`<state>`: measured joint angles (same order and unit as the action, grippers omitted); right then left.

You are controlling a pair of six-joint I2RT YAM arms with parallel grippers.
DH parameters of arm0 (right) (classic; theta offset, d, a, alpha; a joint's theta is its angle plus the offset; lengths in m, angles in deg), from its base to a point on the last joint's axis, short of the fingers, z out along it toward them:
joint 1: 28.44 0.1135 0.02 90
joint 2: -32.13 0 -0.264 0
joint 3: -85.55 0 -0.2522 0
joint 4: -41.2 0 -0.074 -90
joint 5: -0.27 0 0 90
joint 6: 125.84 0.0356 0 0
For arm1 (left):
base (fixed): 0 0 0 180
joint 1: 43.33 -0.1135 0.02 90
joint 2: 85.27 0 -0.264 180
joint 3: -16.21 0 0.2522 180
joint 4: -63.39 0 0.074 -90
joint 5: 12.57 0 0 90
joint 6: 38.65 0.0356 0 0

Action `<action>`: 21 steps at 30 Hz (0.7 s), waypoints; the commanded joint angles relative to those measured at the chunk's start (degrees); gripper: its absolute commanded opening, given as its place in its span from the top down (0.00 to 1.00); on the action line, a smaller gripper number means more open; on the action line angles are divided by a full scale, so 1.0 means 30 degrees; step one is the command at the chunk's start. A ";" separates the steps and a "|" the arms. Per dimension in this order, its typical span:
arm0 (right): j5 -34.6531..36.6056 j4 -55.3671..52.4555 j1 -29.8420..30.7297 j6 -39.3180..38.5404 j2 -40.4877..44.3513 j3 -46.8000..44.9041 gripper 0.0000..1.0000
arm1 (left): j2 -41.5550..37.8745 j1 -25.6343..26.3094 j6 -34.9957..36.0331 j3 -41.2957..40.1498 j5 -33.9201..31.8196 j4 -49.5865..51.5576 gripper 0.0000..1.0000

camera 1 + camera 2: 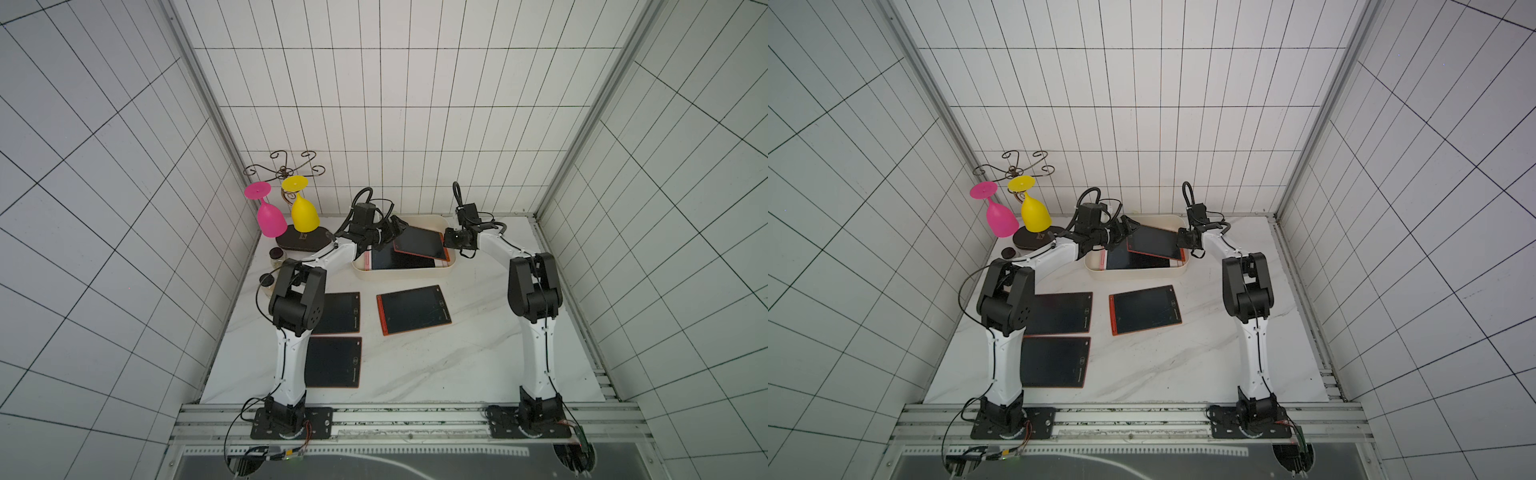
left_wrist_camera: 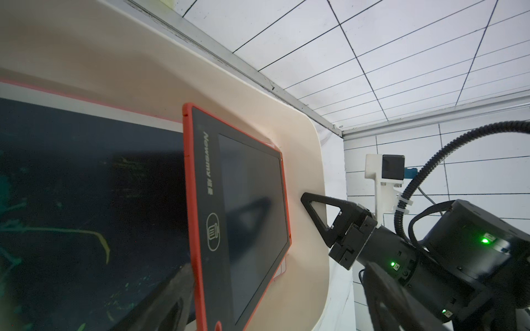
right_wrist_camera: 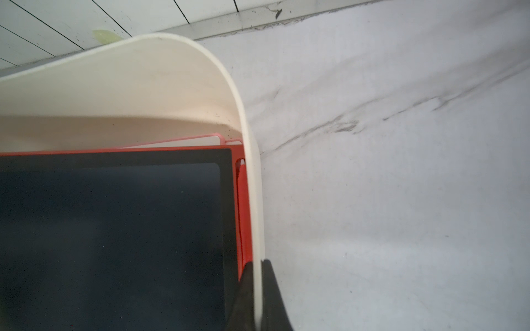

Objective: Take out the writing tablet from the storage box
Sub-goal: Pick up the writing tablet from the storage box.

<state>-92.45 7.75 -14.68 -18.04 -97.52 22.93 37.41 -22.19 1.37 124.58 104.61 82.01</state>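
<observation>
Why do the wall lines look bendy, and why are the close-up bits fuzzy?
In both top views the wide lens bends the wall lines; in the left wrist view the left tool is blurred, too close; in the right wrist view the right tool is soft.

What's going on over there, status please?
Left gripper open beside the orange tablet. Right gripper shut on the storage box wall. Tablet tilted inside box, over a second tablet. Nothing blocking.

One storage box [image 1: 405, 275], five writing tablets [image 1: 413, 309] (two inside it), two goblets [image 1: 304, 214], two small jars [image 1: 277, 257]
</observation>
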 commanded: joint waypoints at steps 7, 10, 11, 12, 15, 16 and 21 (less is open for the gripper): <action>-0.2257 0.1344 0.0372 0.0833 0.0588 -0.0810 1.00 | -0.0279 0.0612 -0.1809 -0.0390 0.2205 -0.2445 0.08; -0.2316 0.1346 0.0365 0.0833 0.0543 -0.0838 1.00 | -0.0314 0.0627 -0.1983 -0.0398 0.2307 -0.2857 0.08; -0.2315 0.1346 0.0365 0.0833 0.0545 -0.0846 1.00 | -0.0296 0.0599 -0.1961 -0.0370 0.2251 -0.2819 0.08; -0.2316 0.1374 0.0365 0.0826 0.0532 -0.0838 1.00 | -0.0337 0.0564 -0.1923 -0.0361 0.2213 -0.2707 0.08; -0.2312 0.1383 0.0336 0.0833 0.0559 -0.0826 1.00 | -0.0300 0.0453 -0.1330 -0.0234 0.1942 -0.1910 0.08; -0.2316 0.1377 0.0336 0.0833 0.0559 -0.0843 1.00 | -0.0308 0.0380 -0.1099 -0.0212 0.1877 -0.1624 0.08; -0.2257 0.1383 0.0303 0.0804 0.0588 -0.0903 1.00 | -0.0344 0.0043 0.0388 0.0198 0.1289 0.0125 0.11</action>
<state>-95.55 9.22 -14.16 -17.01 -97.52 22.29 37.41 -21.40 -0.95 123.88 109.94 79.37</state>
